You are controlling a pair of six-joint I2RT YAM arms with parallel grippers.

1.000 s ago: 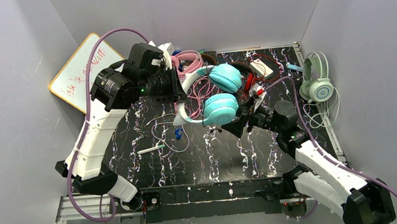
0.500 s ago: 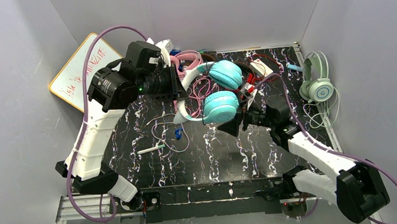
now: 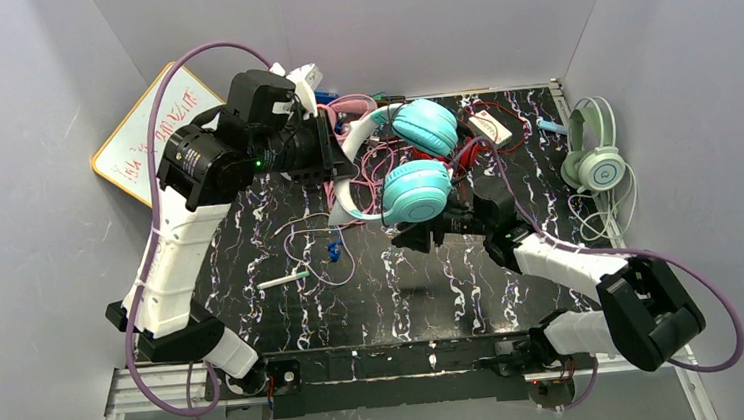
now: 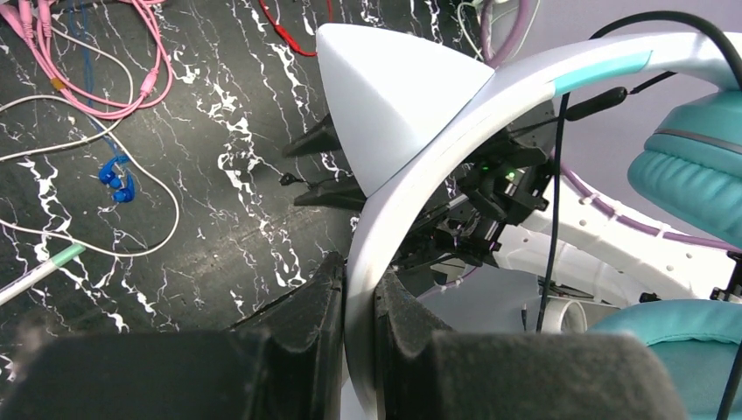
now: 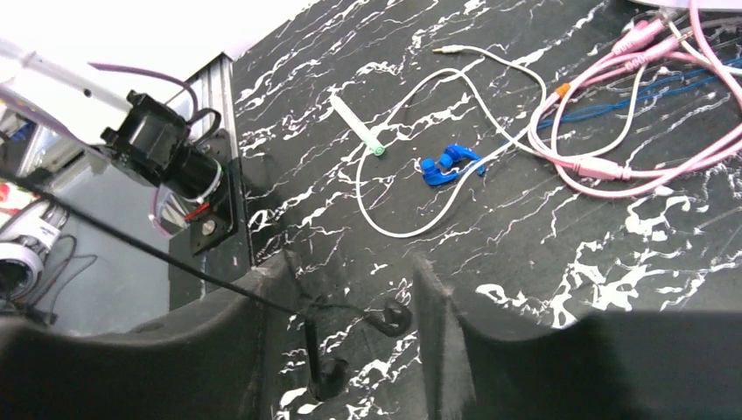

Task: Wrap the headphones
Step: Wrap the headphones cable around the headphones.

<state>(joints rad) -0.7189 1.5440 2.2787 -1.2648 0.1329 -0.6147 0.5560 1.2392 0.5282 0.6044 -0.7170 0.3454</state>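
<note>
The teal headphones (image 3: 414, 189), with a white cat-ear headband (image 4: 411, 149), hang above the table's middle back. My left gripper (image 3: 332, 163) is shut on the headband, whose white band (image 4: 359, 289) runs between the closed jaws in the left wrist view. A teal cup (image 4: 691, 166) hangs to the right there. My right gripper (image 3: 405, 237) is open, low over the table just below the lower cup. In the right wrist view, a thin black cord's two earbud-like ends (image 5: 394, 317) lie between the spread jaws of the right gripper (image 5: 350, 324).
Mint green headphones (image 3: 595, 157) lie at the right edge. Pink headphones (image 3: 355, 109), pink cables (image 5: 630, 157) and a small white box (image 3: 490, 125) crowd the back. Blue earbuds (image 5: 448, 164), a white cord (image 5: 490, 79) and a white stick (image 3: 283, 278) lie centre-left. A whiteboard (image 3: 142, 138) leans at the left wall.
My right arm has swung left, bringing its gripper from beside the lower teal cup to below it. My left gripper has shifted the headphones slightly up and back.
</note>
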